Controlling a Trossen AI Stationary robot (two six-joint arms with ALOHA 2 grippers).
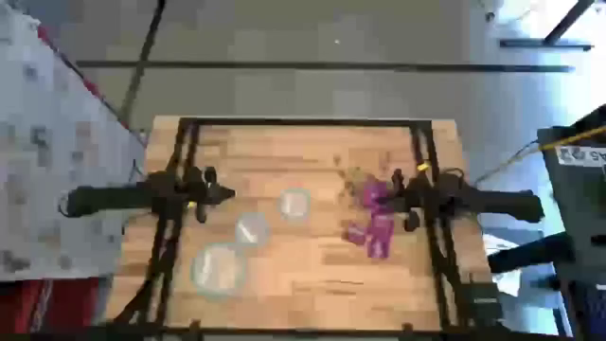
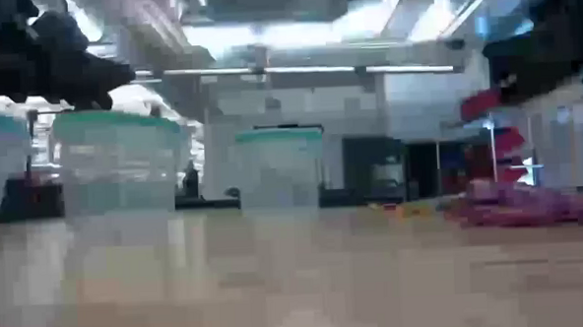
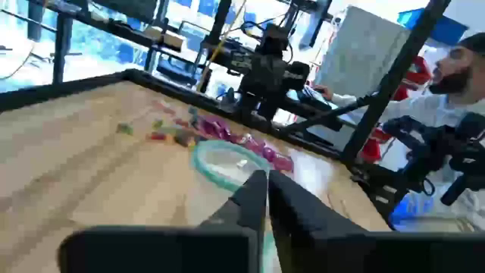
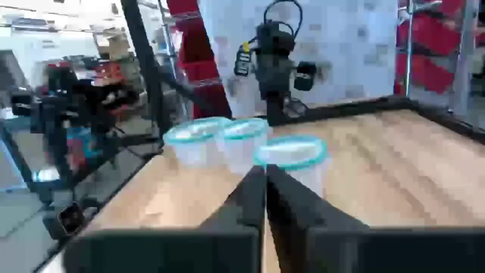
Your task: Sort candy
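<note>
The candy [image 1: 375, 220] is a loose heap of small wrapped sweets, mostly magenta-purple packets, lying on the right half of the wooden surface [image 1: 312, 275]. A few thinner pieces in pink, reddish and greenish tones are strewn just beyond the heap toward the far edge; in the left wrist view they show as a scatter of small bright bits [image 3: 163, 133] beside the purple packets. In the low view the pile [image 2: 530, 207] sits flat on the wood at the right.

The right gripper [image 1: 396, 197] hangs just beside the heap, at its right edge, its jaws pressed fully together with nothing between them. The left gripper [image 1: 227, 194] hovers over the left half, well apart from the sweets, jaws likewise closed and empty.

Three round clear bowls with pale teal rims stand in a diagonal row between the arms: a small bowl [image 1: 294, 204] nearest the candy, a middle bowl [image 1: 251, 229], and a large bowl [image 1: 218, 269] toward the near left. All three look empty
</note>
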